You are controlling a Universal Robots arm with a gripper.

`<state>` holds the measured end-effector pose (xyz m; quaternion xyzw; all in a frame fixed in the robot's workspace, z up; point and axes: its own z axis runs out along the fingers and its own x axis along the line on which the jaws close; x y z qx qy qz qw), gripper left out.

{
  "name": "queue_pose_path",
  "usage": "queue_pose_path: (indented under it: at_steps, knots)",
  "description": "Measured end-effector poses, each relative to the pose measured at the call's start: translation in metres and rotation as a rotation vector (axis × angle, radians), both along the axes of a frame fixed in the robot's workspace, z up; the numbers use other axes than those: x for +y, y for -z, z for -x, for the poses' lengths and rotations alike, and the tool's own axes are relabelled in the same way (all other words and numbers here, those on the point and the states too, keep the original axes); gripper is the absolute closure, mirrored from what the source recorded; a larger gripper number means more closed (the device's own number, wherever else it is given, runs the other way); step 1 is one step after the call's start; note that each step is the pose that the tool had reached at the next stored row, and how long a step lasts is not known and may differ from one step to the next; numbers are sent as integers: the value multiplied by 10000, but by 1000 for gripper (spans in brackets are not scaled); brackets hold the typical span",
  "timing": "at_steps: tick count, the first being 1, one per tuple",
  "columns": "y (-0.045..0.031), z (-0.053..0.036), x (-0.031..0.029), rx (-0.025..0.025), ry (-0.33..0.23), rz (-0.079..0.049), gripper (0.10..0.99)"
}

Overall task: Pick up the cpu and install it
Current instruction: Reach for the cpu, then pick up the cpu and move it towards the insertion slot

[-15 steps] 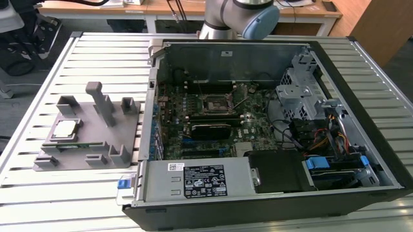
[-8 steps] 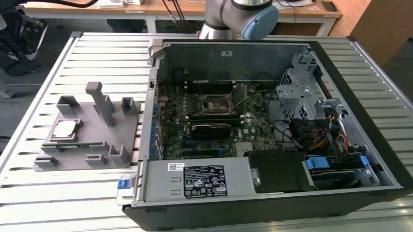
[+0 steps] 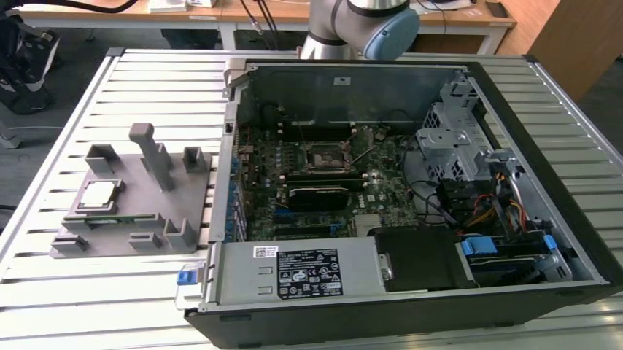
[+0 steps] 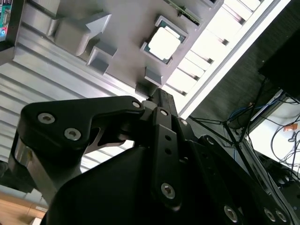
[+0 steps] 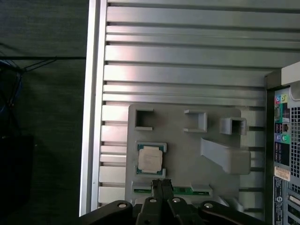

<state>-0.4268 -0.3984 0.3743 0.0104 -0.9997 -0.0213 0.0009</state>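
The cpu point(image 5: 151, 159) lies flat in a square pocket of the grey fixture point(image 5: 187, 154), out on the slatted table point(image 5: 187, 47) beside the open computer case point(image 3: 545, 146). It looks light, stiff and slick-topped, and is probably delicate underneath, so it is best pinched by two opposite edges and kept level. The gripper point(image 5: 161, 185) hangs above the fixture, pointing down, clear of the cpu, fingertips pressed together on nothing.

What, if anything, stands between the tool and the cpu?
Nothing visible. In both wrist views the cpu lies uncovered in its recess on the grey fixture, with open space between it and the tool.
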Motion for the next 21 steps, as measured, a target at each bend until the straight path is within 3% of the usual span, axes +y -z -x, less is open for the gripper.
queue_pose_path:
  at_steps: [17, 21]
  knots:
    - [54, 34, 0, 4, 0, 14, 980]
    - [72, 34, -2, 6, 1, -54, 980]
